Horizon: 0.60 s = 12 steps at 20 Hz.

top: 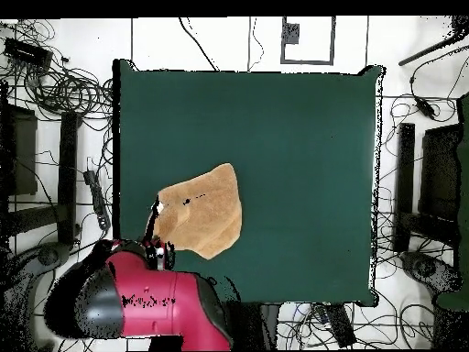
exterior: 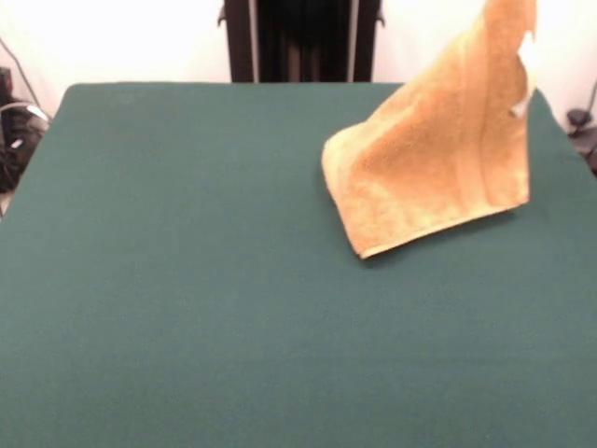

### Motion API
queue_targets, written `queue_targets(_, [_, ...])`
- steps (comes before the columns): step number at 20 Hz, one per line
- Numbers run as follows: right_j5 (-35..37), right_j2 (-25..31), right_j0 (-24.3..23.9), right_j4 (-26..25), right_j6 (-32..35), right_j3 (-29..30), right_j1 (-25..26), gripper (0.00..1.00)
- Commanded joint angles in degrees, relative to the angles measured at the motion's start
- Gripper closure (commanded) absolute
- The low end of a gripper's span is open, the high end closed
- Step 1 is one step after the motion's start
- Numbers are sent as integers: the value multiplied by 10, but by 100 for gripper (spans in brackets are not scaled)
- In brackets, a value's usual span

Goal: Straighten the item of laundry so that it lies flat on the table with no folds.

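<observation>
The orange-tan towel [exterior: 438, 159] is lifted by one upper corner at the table's right side in the front view. It hangs in a slanted, tent-like shape, its top runs out of the picture, and its lower edge rests on the dark green table [exterior: 187, 280]. A small white label [exterior: 519, 107] shows on its right edge. In the overhead view the towel [top: 206, 215] lies near the table's [top: 293, 137] lower left. My gripper [top: 156, 220] is at the towel's left end, shut on that corner. The gripper is out of the front view.
The robot's pedestal [exterior: 300, 37] stands behind the table's far edge. My red and black arm [top: 156, 293] reaches in from the bottom left of the overhead view. Cables [top: 55, 82] and dark equipment [top: 440, 183] lie on the floor around the table.
</observation>
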Motion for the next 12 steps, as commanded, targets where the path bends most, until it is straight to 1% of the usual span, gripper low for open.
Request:
queue_targets(1, [17, -13, 32, 27, 181, 66, -8, 100])
queue_targets(5, [-32, -15, 35, 24, 176, 78, 17, 100])
queue_targets(12, [-144, -7, 18, 0, 158, 73, 88, 100])
